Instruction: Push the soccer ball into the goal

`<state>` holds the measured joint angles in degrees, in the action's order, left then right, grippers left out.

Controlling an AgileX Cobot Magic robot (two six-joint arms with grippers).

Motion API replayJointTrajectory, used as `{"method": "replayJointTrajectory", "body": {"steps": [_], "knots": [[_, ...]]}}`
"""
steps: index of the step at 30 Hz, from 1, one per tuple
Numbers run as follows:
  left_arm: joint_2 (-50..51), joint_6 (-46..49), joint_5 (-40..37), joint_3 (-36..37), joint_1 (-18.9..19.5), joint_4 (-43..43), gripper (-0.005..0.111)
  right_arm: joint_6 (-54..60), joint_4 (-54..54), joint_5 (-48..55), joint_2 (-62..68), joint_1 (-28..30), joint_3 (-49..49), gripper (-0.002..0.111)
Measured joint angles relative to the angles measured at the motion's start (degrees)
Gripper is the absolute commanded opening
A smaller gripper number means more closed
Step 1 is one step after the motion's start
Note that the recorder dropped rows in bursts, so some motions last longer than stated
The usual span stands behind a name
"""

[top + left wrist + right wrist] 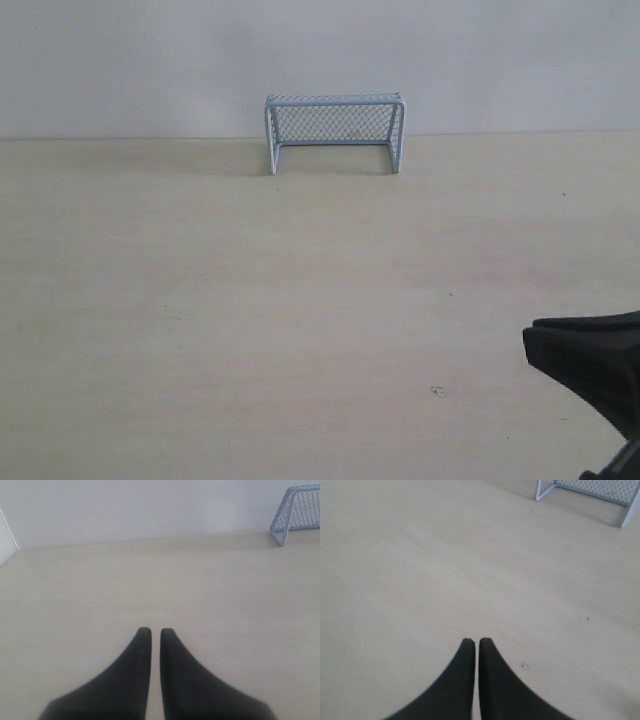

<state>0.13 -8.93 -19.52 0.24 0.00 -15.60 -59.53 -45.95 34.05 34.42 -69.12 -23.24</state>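
The light blue-grey goal (334, 131) with fine mesh netting stands upright at the back of the pale wooden table, against the white wall. It also shows at the edge of the left wrist view as the goal (296, 514) and in the right wrist view as the goal (592, 489). No soccer ball is visible in any view. My right gripper (530, 345) sits low at the front right, far from the goal, and its black fingers are shut with nothing between them, as the right gripper (476, 641) shows. My left gripper (155, 630) is shut too, holding nothing; it is out of the exterior view.
The wooden table (300, 300) runs back to a white wall (150, 60). A small dark speck (437, 390) marks the surface near my right gripper.
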Motion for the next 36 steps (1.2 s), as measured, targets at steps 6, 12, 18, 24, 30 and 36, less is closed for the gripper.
{"method": "replayJointTrajectory", "body": {"steps": [6, 12, 18, 24, 30, 36], "knots": [[0.0, 0.0, 0.0, 0.0, 0.0, 0.0, 0.006, -7.2, -6.2, -10.4, -1.9, 14.0, 7.6, 0.0], [0.0, 0.0, 0.0, 0.0, 0.0, 0.0, 0.006, -8.2, -6.9, -26.7, -13.5, 41.1, 18.1, 0.0], [0.0, 0.0, 0.0, 0.0, 0.0, 0.0, 0.006, -9.6, -1.8, -26.9, -27.6, 56.2, 22.9, 0.0], [0.0, 0.0, 0.0, 0.0, 0.0, 0.0, 0.006, -9.5, 0.0, -15.6, -32.2, 57.9, 22.9, 0.0], [0.0, 0.0, 0.0, 0.0, 0.0, 0.0, 0.006, -7.7, 0.7, -10.9, -32.2, 58.1, 23.0, 0.0], [0.0, 0.0, 0.0, 0.0, 0.0, 0.0, 0.006, -6.5, 1.7, -14.2, -32.2, 59.2, 23.0, 0.0]]}}
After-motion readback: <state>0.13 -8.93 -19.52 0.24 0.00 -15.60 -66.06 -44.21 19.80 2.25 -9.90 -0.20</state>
